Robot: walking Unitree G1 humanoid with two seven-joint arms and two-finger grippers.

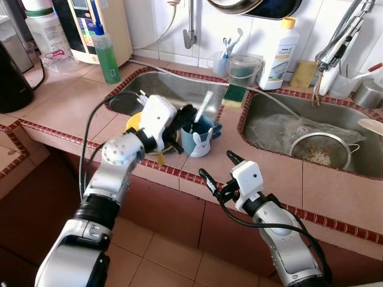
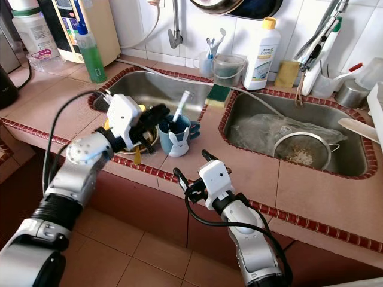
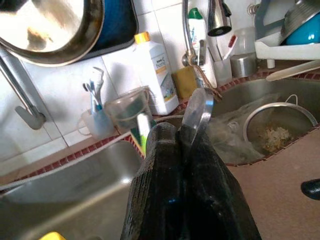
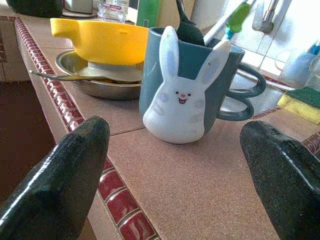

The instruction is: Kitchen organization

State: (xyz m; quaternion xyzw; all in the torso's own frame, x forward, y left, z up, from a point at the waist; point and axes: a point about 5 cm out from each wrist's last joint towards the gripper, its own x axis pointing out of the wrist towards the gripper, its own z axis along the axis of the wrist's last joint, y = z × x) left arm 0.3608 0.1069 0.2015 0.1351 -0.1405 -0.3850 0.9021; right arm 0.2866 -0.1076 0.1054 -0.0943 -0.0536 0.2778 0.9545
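Blue rabbit mug (image 1: 199, 139) upright on the tiled bench (image 1: 66, 107), on the strip between two sinks, a toothbrush (image 1: 202, 106) leaning inside; just beside it, a yellow bowl (image 4: 102, 40) stacked on a steel plate (image 4: 85, 82). Left gripper (image 1: 187, 117) at the mug's rim, clenched on a metal spoon (image 3: 197, 107), handle between the fingers. Right gripper (image 1: 216, 169) at the bench edge, released, fingers wide, aimed at the mug but apart from it. Likely step: dropping the spoon into the mug; best lowered straight, bowl end first, clear of the toothbrush, released only once inside; mug light enough to tip if nudged sideways.
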